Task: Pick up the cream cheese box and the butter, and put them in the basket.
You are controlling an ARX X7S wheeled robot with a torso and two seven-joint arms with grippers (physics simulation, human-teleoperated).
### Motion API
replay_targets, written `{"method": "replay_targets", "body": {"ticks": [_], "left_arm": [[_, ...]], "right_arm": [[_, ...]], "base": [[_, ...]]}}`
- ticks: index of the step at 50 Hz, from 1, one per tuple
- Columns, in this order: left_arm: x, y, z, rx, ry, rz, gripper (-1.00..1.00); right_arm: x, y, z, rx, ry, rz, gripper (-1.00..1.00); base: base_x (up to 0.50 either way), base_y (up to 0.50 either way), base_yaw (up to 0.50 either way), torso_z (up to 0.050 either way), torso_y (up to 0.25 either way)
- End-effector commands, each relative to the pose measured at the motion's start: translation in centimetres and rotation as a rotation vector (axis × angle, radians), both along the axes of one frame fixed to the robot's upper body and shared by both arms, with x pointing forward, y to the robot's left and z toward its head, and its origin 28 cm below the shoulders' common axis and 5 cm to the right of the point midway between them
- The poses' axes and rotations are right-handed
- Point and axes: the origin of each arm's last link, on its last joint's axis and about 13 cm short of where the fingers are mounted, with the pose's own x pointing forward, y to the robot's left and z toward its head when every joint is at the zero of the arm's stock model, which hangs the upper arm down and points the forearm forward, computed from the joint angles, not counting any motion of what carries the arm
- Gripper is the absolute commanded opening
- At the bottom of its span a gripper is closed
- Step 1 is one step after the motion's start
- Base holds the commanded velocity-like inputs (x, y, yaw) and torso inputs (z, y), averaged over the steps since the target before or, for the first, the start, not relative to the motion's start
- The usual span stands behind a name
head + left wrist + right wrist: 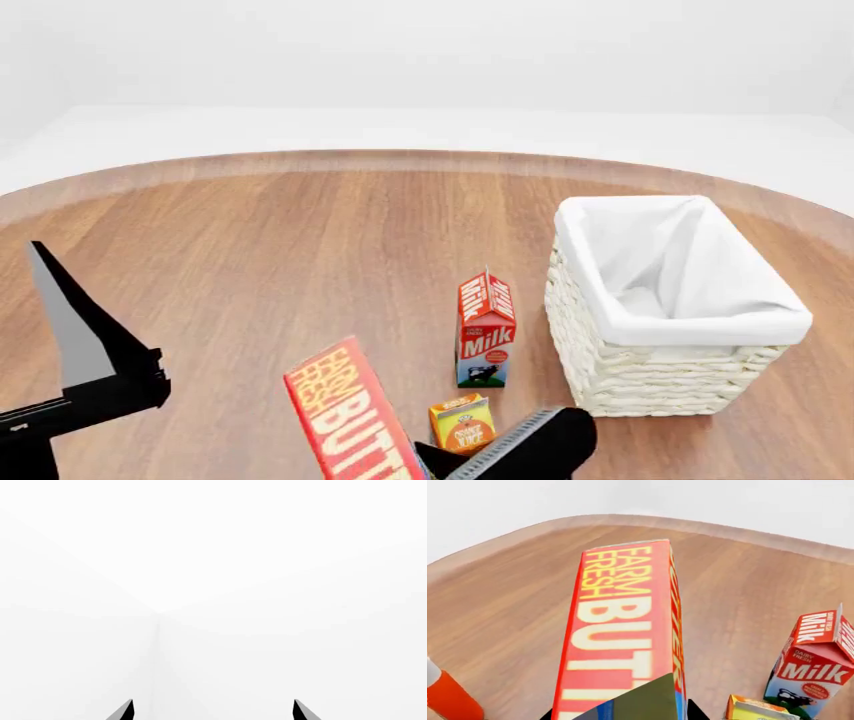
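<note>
Butter (344, 420) gripped in right gripper (647, 707), fingers clamped on its lower end, lifted tilted over the table (267, 250) left of the milk carton (486, 330). Carry step in hand; next, swing right over the basket (727, 370) rim, then release. Left gripper (213, 711) fingers spread, empty. Cream cheese box not visible.

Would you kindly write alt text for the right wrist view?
A red butter box with yellow "FARM FRESH" lettering fills the centre, held up above a round wooden table. A milk carton and a smaller orange juice carton stand beside it.
</note>
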Motion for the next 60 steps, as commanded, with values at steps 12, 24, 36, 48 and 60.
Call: {"method": "replay_targets", "body": {"ticks": [12,24,36,48,60], "left_arm": [[0.0,-0.1,0.0,0.004,0.003,-0.001,1.0],[0.1,-0.1,0.0,0.005,0.006,-0.004,1.0],[0.1,-0.3,0.0,0.01,0.007,-0.006,1.0],[0.1,-0.3,0.0,0.009,0.007,-0.006,1.0],[0.1,-0.3,0.0,0.011,0.007,-0.006,1.0]], "right_arm": [[1.4,-3.8,4.8,-0.027,-0.251,-0.175,-1.0],[2.2,-6.6,7.3,-0.116,-0.388,-0.365,-1.0],[4.1,-10.1,10.2,-0.191,-0.436,-0.542,-1.0],[6.8,-12.0,10.5,-0.22,-0.38,-0.626,-1.0],[8.7,-14.1,10.9,-0.228,-0.326,-0.695,-1.0]], "base": [[0.0,0.0,0.0,0.001,0.001],[0.0,0.0,0.0,0.0,0.001],[0.0,0.0,0.0,0.001,0.0],[0.0,0.0,0.0,0.0,0.001],[0.0,0.0,0.0,0.001,0.001]]}}
